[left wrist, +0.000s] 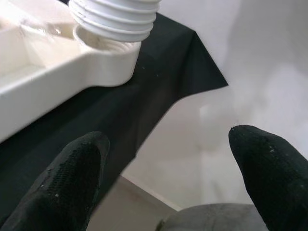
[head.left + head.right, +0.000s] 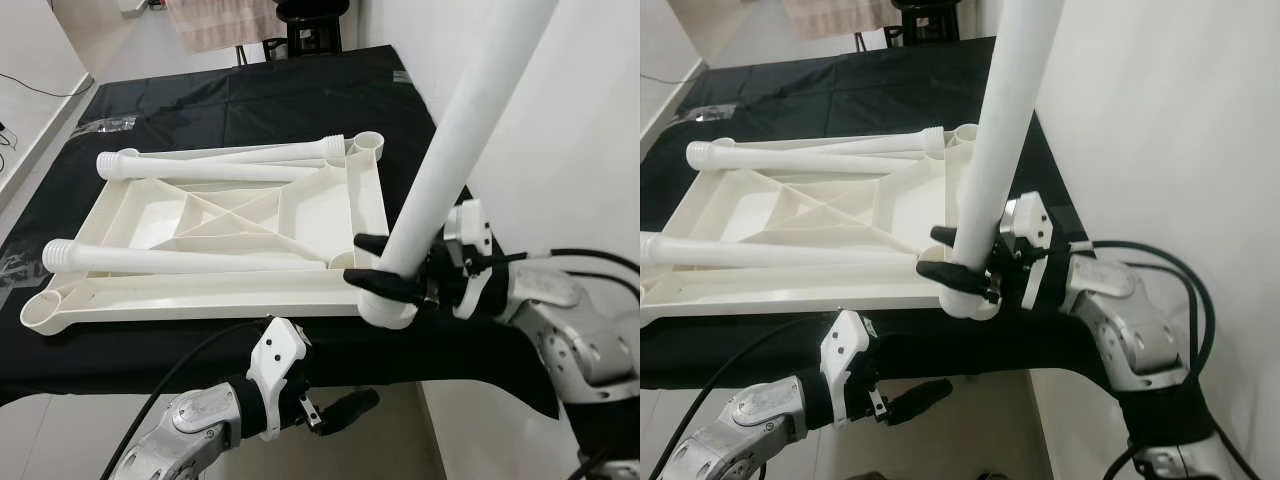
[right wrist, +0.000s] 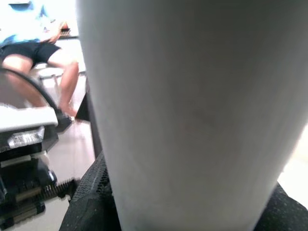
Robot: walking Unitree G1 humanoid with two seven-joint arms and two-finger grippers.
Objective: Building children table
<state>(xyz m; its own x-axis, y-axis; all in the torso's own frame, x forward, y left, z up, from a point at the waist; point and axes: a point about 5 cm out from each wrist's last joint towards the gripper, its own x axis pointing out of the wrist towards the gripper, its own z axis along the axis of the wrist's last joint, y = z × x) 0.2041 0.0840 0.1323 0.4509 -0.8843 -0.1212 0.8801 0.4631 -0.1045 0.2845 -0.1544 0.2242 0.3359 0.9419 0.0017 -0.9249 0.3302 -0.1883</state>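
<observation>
A white plastic table top (image 2: pixel 230 225) lies upside down on the black-covered table (image 2: pixel 250 90). Three loose white legs rest on it, two along its far side (image 2: pixel 210 168) and one nearer the front (image 2: pixel 190 260). My right gripper (image 2: pixel 372 264) is shut on a fourth white leg (image 2: pixel 455 150) that stands upright, its threaded end sitting at the near right corner socket (image 1: pixel 108 57). My left gripper (image 2: pixel 345 408) hangs open below the table's front edge, holding nothing; its fingers (image 1: pixel 72 178) point toward that corner.
A white wall (image 2: pixel 560 120) runs close along the table's right side. Sockets show at the near left corner (image 2: pixel 45 312) and far right corner (image 2: pixel 368 143). A dark stool (image 2: pixel 310 30) stands beyond the table. A seated person (image 3: pixel 33 53) shows in the right wrist view.
</observation>
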